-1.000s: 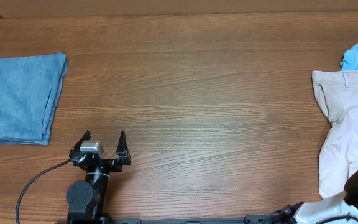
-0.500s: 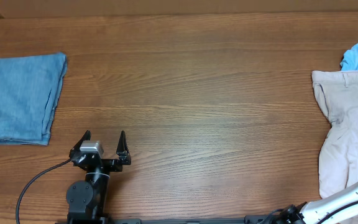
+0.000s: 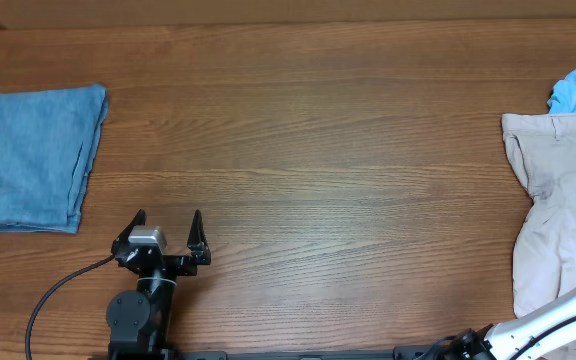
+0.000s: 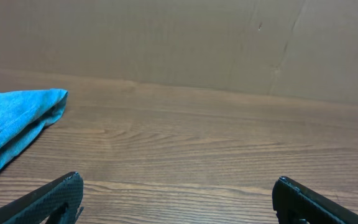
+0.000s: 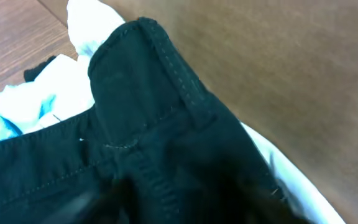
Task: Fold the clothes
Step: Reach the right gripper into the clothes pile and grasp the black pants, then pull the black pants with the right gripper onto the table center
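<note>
Blue cloth (image 3: 38, 158) lies folded at the left; beige trousers (image 3: 558, 220) are heaped unfolded at the right edge. Left pincer (image 3: 168, 222) gapes wide, empty. Right pincer hangs close over a black garment (image 5: 135, 137); I cannot tell its grip.

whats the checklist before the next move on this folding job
1. Left gripper open and empty: ok.
2. Blue cloth folded, lying at the left of the table: ok.
3. Bare wood showing mid-table for folding: ok.
4. Beige trousers spread flat: not ok, crumpled at the right edge.
5. Right gripper hold: cannot tell; its wrist view shows a black garment close up, with the fingers only a blur.
</note>
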